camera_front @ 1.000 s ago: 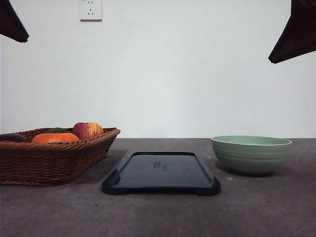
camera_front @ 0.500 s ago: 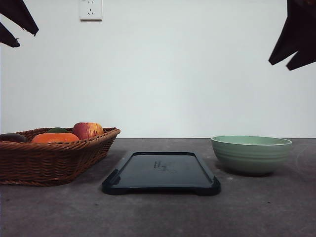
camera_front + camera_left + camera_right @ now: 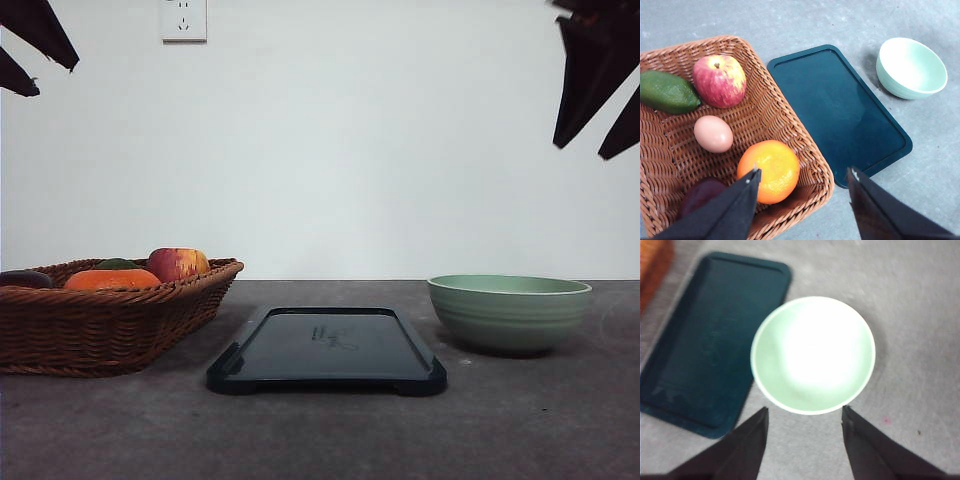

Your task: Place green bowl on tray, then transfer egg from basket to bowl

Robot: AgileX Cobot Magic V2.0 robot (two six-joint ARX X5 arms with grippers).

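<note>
Front view: the green bowl (image 3: 509,312) stands on the grey table (image 3: 320,430), well below the right gripper (image 3: 598,130), whose two dark fingers hang spread apart high above it; the tray (image 3: 327,350) lies flat between bowl and basket (image 3: 105,318), apart from both, and the left gripper (image 3: 35,65) hangs high above the basket with its fingers parted. An apple (image 3: 177,264) and an orange (image 3: 111,279) rise above the basket's braided rim. Left wrist view: the left gripper (image 3: 804,175) is spread wide, holding nothing; beneath it lie the basket's (image 3: 805,150) near corner and the adjoining end of the tray (image 3: 840,110). The egg (image 3: 713,133) rests on the basket floor beyond the orange (image 3: 769,170), between the apple (image 3: 720,80) and a dark purple fruit (image 3: 702,192), with an avocado (image 3: 667,92) farther off; the green bowl (image 3: 911,67) sits past the tray's far side. Right wrist view: the right gripper (image 3: 805,412) is spread and empty, its fingertips framing the near rim of the green bowl (image 3: 812,355) directly below; the tray (image 3: 705,340) lies just beside the bowl, the picture somewhat blurred.
</note>
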